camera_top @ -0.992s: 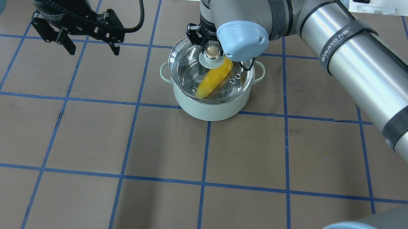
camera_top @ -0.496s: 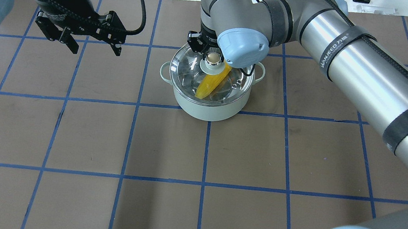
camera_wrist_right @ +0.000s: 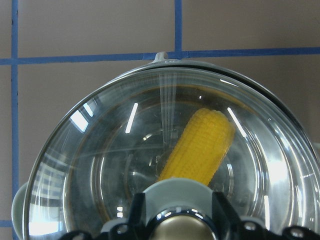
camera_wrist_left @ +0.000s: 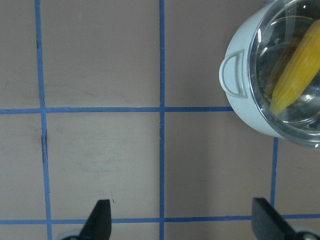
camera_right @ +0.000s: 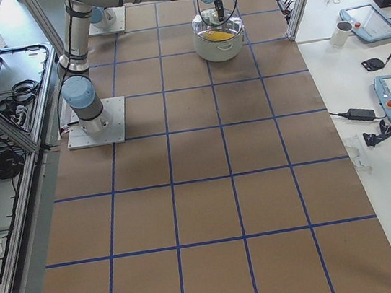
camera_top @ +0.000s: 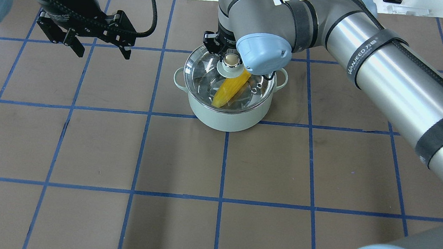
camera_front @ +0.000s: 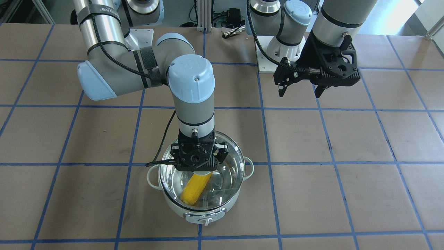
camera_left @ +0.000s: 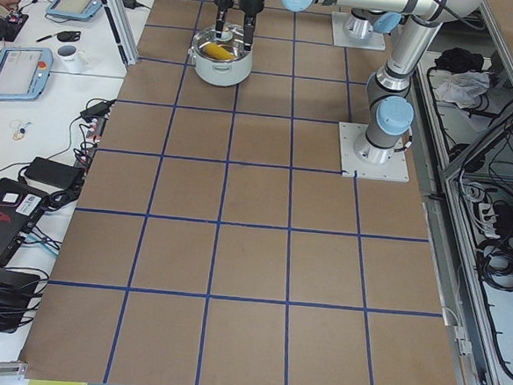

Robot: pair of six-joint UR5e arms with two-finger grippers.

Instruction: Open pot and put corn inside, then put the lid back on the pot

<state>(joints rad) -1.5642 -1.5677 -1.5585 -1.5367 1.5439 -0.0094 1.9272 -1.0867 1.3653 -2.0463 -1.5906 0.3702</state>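
The corn (camera_top: 229, 91) lies slanted inside the mint-green pot (camera_top: 222, 119) and the glass lid (camera_top: 206, 72) sits on its rim, seemingly seated, so all that remains is for the right gripper (camera_front: 196, 166), clamped on the lid's knob (camera_top: 231, 60), to let go. The left gripper (camera_wrist_left: 182, 220) hangs spread wide over the table (camera_wrist_left: 100, 150) beside the pot. The right wrist view shows fingers (camera_wrist_right: 136, 211) flanking the knob, which the front-facing view hides under the gripper body

Six cameras, one table (camera_top: 75, 144).
Overhead and front views face each other; distant end views look lengthwise; wrist cameras peer down, the right close over the lid (camera_wrist_right: 125, 150); all share the pot (camera_top: 226, 118).
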